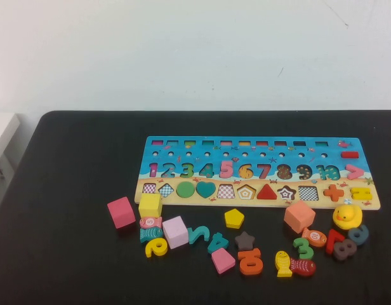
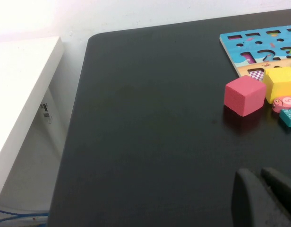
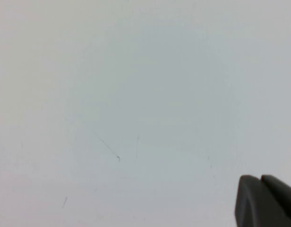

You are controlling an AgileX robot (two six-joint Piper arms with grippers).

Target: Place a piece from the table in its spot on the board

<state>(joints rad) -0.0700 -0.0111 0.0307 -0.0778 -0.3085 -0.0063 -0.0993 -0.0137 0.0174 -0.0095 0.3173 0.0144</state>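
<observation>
The blue number-and-shape board lies flat at the middle of the black table. Loose pieces lie along its near edge: a pink cube, a yellow cube, a lilac cube, a yellow pentagon, a brown star, a salmon cube and several numbers. Neither arm shows in the high view. My left gripper is shut and empty over bare table, well short of the pink cube and the board's corner. My right gripper is shut and empty, facing a plain wall.
A yellow duck and three fish pieces lie among the numbers at the right. A white cabinet stands off the table's left edge. A pale wall rises behind the table.
</observation>
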